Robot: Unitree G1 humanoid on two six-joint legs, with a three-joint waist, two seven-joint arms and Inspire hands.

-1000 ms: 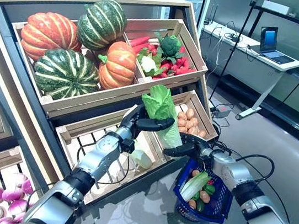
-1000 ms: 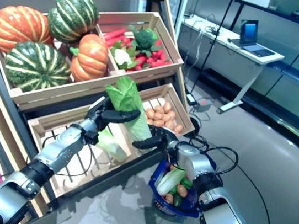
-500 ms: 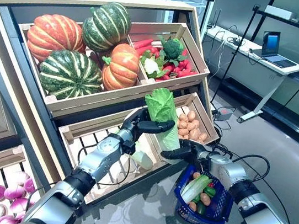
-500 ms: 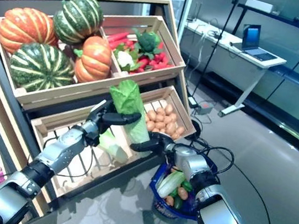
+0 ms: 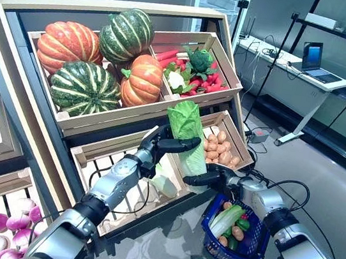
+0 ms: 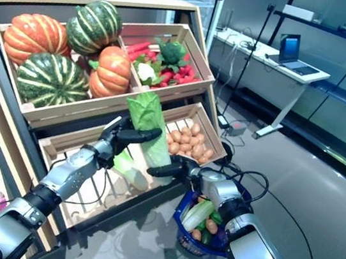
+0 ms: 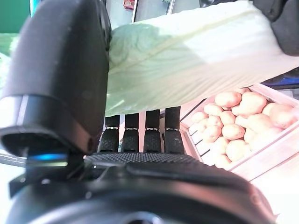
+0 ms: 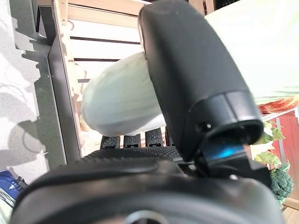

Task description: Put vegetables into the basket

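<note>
My left hand [image 5: 156, 146] holds a long green cabbage [image 5: 186, 126] upright in front of the stand's lower crates. In the left wrist view the thumb [image 7: 65, 70] lies over the cabbage [image 7: 187, 56] and the fingers [image 7: 140, 133] curl under it. My right hand [image 5: 211, 177] is at the cabbage's pale lower end. In the right wrist view that end [image 8: 117, 102] sits between the thumb [image 8: 187, 60] and the fingers. The blue basket [image 5: 259, 237] stands on the floor below the right hand. It holds a pale green leafy vegetable [image 5: 225, 219], a potato [image 5: 238, 232] and other green pieces.
The wooden stand [image 5: 131, 107] with tilted crates rises at the left and behind the hands. A crate of potatoes [image 5: 221, 146] is just behind the cabbage. A white desk [image 5: 298, 62] with a laptop stands at the far right, across grey floor [image 5: 319, 189].
The view has shifted a little. My right hand has closed in on the cabbage's lower end. My left hand still holds the cabbage in about the same place.
</note>
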